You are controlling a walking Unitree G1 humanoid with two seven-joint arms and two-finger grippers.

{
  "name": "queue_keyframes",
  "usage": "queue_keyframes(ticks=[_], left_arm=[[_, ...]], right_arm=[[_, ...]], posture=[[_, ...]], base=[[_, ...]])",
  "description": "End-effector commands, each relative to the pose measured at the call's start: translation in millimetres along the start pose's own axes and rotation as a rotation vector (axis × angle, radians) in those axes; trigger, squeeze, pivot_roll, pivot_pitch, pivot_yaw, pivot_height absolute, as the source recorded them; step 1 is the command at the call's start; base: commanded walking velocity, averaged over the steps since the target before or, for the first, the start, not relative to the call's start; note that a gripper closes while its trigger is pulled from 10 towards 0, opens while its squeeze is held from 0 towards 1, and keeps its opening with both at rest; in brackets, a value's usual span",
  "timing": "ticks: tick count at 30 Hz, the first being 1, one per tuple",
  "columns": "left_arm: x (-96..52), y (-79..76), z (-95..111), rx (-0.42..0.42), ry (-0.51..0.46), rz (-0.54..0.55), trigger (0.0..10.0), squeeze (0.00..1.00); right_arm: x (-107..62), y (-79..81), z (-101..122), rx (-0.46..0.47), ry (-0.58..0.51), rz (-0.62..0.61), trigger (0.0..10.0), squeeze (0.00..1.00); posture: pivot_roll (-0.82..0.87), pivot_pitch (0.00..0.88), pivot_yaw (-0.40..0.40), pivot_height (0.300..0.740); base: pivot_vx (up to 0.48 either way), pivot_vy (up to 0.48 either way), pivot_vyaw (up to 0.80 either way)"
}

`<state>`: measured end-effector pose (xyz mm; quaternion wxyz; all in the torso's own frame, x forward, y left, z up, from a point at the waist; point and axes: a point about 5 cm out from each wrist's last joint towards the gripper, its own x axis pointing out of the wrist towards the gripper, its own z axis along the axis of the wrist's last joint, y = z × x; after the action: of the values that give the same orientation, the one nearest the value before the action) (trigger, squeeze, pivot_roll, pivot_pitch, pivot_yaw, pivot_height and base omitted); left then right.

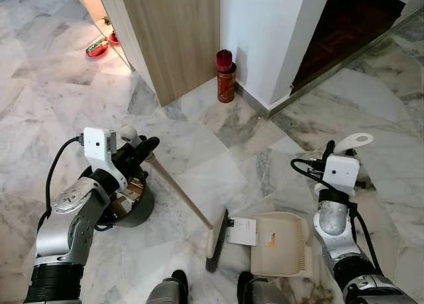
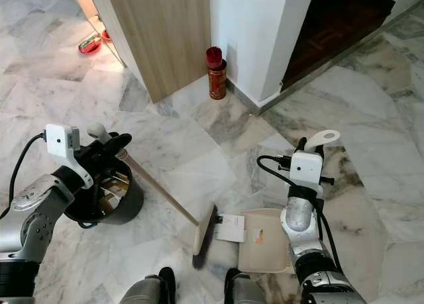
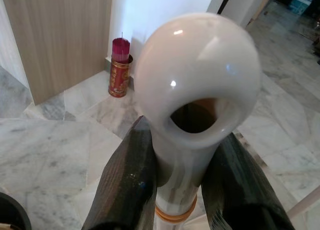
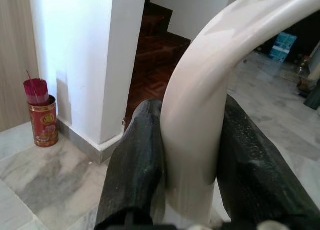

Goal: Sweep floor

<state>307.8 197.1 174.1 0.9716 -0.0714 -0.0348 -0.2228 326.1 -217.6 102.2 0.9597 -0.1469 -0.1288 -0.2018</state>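
A broom (image 1: pixel 180 193) with a wooden shaft and a white ring-shaped cap (image 3: pixel 197 79) slants down to its brush head (image 1: pixel 216 239) on the marble floor. My left gripper (image 1: pixel 142 150) is shut on the top of the shaft, just under the cap. A beige dustpan (image 1: pixel 281 244) lies flat on the floor right beside the brush head, with a loose white card between them. Its curved white handle (image 4: pixel 210 89) rises at the right, and my right gripper (image 1: pixel 329 152) is shut on it.
A dark round bin (image 1: pixel 129 204) stands on the floor under my left arm. A red tin of incense sticks (image 1: pixel 226 77) stands at the foot of a white wall corner. A wooden panel (image 1: pixel 172 32) is behind it, a dark doorway (image 1: pixel 344 26) at the right.
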Motion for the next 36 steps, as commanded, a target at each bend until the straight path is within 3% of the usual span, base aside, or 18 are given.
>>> queue_keyframes(ticks=[1, 14, 36], left_arm=[[-2.4, -0.4, 0.1, 0.01, 0.006, -0.012, 10.0, 0.0], [-2.3, -2.5, -0.5, 0.002, 0.009, -0.026, 10.0, 0.0], [-9.7, -4.2, -5.5, -0.007, 0.107, -0.106, 10.0, 0.0]], right_arm=[[-1.1, -6.1, -4.3, -0.051, 0.004, 0.011, 10.0, 0.0], [-0.4, -10.4, -5.6, -0.087, -0.002, 0.011, 10.0, 0.0], [-43.0, 8.5, -36.1, -0.11, 0.125, 0.114, 10.0, 0.0]], posture=[[0.18, 0.304, 0.056, 0.74], [0.18, 0.305, 0.056, 0.74], [0.2, 0.318, 0.071, 0.74]], base=[[0.0, 0.0, 0.0], [0.0, 0.0, 0.0], [0.0, 0.0, 0.0]])
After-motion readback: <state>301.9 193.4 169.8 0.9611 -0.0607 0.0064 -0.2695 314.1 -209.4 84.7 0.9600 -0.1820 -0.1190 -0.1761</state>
